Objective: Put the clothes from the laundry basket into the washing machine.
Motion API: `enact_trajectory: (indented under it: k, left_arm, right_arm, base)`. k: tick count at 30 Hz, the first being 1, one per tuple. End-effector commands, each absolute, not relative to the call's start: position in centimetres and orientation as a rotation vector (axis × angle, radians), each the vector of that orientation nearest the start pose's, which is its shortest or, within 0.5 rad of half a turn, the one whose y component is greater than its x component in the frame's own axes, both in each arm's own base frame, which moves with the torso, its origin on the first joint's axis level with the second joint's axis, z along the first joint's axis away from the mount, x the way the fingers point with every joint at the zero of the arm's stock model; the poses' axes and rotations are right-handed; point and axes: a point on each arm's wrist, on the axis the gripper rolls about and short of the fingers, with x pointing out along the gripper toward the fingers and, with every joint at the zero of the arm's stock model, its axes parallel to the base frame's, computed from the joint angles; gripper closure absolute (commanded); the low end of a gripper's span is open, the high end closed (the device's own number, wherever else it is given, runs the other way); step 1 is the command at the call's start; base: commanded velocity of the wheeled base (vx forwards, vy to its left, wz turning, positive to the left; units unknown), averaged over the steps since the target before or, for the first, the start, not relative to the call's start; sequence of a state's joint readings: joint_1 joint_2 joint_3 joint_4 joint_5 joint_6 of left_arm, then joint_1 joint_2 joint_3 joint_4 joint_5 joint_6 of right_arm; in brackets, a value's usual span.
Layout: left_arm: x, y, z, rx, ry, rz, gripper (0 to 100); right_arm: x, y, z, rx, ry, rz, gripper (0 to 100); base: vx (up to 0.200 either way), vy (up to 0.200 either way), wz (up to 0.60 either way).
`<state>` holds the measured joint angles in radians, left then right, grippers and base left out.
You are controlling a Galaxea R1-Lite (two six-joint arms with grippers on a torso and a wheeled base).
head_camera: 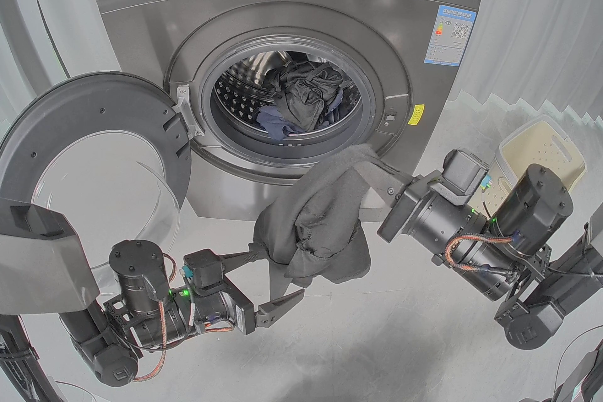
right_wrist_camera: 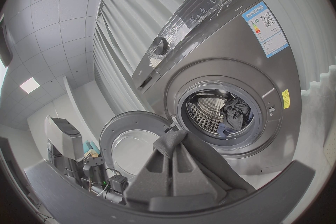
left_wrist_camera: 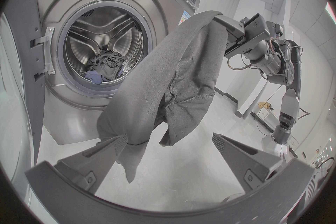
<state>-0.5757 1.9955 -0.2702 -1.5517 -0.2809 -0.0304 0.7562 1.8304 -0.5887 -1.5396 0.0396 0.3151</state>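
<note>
Your right gripper (head_camera: pixel 372 163) is clenched on the top edge of the limp dark grey fabric garment (head_camera: pixel 314 215), which hangs on the near side of the open port of the grey steel washing machine (head_camera: pixel 282 14). Left gripper (head_camera: pixel 281 272) released, beside the low fold. Light and floppy, so pinch that bunched fold.

The left arm (head_camera: pixel 135 284) and right arm (head_camera: pixel 496 227) are black, built of cylindrical joint housings. An orange braided cable (head_camera: pixel 466 237) loops along each wrist (green indicator lamps (head_camera: pixel 492 222) lit nearby). The left gripper (left_wrist_camera: pixel 168 136) and right gripper (right_wrist_camera: pixel 174 147) carry dark grey wedge-shaped fingers (left_wrist_camera: pixel 245 160) with textured inner pads, screw-fastened at the base.
</note>
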Motion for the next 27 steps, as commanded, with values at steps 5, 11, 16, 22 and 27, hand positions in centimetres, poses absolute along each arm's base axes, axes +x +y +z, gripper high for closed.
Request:
enact_trajectory:
  k: [5, 11, 16, 22, 27]
  left_arm:
    - [22.1, -16.1, 7.9, -0.01, 0.158, -0.887, 0]
    - [22.6, -17.2, 8.6, -0.023, 0.115, -0.933, 0]
    - [23.6, -18.2, 8.8, -0.038, 0.082, -0.952, 0]
    - [25.1, -19.2, 8.3, -0.043, 0.07, -0.951, 0]
    - [25.8, -19.7, 7.9, -0.043, 0.066, -0.942, 0]
  right_arm:
    - [22.8, 22.6, 16.8, 0.407, -0.14, 0.802, 100]
    - [23.0, 23.1, 16.7, 0.41, -0.142, 0.791, 100]
    - [23.0, 23.1, 16.6, 0.409, -0.14, 0.788, 100]
    - [23.0, 23.2, 16.5, 0.408, -0.135, 0.789, 100]
    - [23.1, 23.3, 16.3, 0.404, -0.131, 0.791, 100]
  base:
    - [0.0, 0.0, 0.0]
    - [0.0, 0.0, 0.0]
    - [0.0, 0.0, 0.0]
    - [0.0, 0.0, 0.0]
    - [0.0, 0.0, 0.0]
